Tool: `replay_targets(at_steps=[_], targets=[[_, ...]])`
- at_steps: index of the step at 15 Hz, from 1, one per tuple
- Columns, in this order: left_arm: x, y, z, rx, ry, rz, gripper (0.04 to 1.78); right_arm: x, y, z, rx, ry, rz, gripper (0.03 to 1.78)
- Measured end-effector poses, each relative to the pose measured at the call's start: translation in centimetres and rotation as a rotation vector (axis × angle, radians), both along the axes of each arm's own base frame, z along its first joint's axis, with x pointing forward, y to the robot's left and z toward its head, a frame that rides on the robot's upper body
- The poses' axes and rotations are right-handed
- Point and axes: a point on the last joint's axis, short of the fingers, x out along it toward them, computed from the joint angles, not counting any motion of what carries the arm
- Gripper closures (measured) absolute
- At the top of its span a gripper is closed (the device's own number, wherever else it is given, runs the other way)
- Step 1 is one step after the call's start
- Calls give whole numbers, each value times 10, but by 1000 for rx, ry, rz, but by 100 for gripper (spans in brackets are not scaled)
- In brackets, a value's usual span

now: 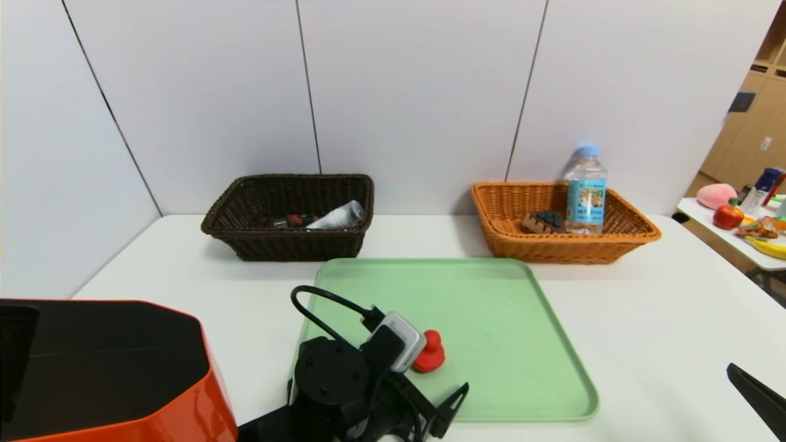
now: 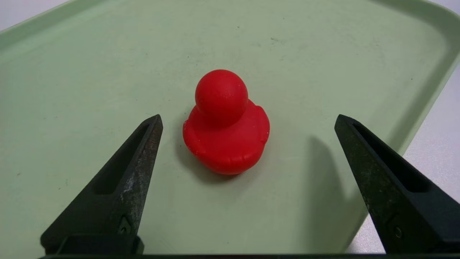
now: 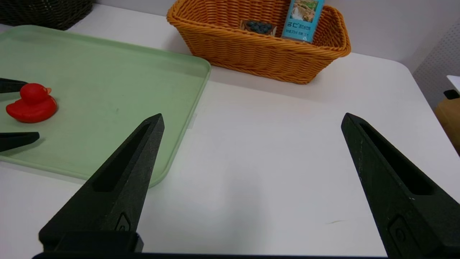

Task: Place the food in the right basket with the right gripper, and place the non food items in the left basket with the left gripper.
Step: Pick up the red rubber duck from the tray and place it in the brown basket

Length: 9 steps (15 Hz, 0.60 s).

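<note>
A small red duck (image 1: 430,354) sits on the green tray (image 1: 503,319), near its front left. My left gripper (image 2: 248,120) is open, with the duck (image 2: 226,133) just between its fingertips and closer to one finger, not touching. The dark brown basket (image 1: 245,202) holds a white spray bottle (image 1: 338,216) and a dark tube (image 1: 288,221); no soap bar shows. The orange basket (image 1: 632,230) holds the upright water bottle (image 1: 586,190) and the cake slice (image 1: 543,222). My right gripper (image 3: 251,120) is open and empty over bare table at the front right.
My orange and black left arm is at the front left. A side table (image 1: 746,245) with toy fruit is at the far right. Wall panels stand close behind both baskets. The white table (image 1: 645,331) lies right of the tray.
</note>
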Motion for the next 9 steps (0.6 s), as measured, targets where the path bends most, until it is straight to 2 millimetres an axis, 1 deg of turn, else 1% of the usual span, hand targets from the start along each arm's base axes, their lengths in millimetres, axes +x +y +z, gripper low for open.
replay_targets(at_steps=[4,9], targets=[[10,1,-6,-16,-22,25,13,-9,-2,3,20,2,1,11],[17,3,-7,-9,-35,42,13,-12,-2,6,25,-23,4,11]])
